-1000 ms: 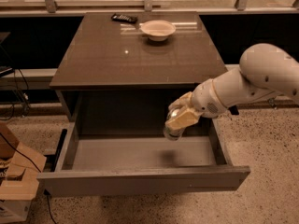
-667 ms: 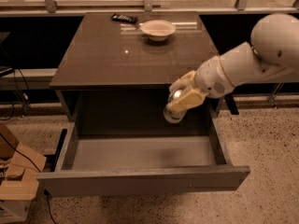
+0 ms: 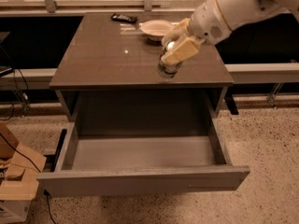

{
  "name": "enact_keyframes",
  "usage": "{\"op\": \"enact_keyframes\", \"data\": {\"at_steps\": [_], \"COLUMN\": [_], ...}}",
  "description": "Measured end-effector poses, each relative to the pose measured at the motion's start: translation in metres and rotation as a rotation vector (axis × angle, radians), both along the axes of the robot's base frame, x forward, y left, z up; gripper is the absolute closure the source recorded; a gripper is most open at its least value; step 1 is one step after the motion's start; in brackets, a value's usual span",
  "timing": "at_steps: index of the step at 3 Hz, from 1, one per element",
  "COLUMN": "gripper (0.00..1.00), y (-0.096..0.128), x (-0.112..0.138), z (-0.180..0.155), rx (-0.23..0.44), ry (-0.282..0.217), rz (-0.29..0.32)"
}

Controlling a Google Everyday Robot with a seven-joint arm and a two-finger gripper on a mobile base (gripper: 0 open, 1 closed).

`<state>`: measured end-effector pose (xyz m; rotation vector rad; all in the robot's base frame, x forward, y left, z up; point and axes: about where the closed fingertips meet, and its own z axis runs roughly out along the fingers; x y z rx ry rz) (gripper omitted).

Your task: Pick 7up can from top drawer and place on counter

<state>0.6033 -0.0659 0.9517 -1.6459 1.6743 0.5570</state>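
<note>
My gripper (image 3: 176, 50) is shut on the 7up can (image 3: 167, 66), a small silvery can with a dull label. I hold it tilted, just above the front right part of the counter (image 3: 107, 59). The pale fingers (image 3: 182, 50) cover the can's upper half. The top drawer (image 3: 140, 181) is pulled fully out below the counter, and its grey inside shows nothing in it. My white arm reaches in from the upper right.
A white bowl (image 3: 157, 28) stands at the back of the counter, close behind my gripper. A dark flat object (image 3: 124, 18) lies at the back left. Cardboard boxes (image 3: 14, 181) and cables sit on the floor to the left.
My gripper has lifted the can up out of the drawer space and carried it back over the counter's front right part.
</note>
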Motion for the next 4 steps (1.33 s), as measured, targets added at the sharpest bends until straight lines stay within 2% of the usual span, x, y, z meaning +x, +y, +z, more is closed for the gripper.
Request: {"op": "enact_keyframes", "data": {"at_steps": [1, 2, 3, 4], "gripper": [1.0, 1.0, 0.98, 0.97], "y": [0.023, 0.042, 0.056, 0.062], "x": [0.036, 0.066, 0.091, 0.103], "z": [0.013, 0.002, -0.023, -0.04], "rx": [-0.018, -0.031, -0.078, -0.11], "ry": [-0.018, 0.012, 0.064, 0.103], "rz": [0.019, 0.018, 0.008, 0.002]}}
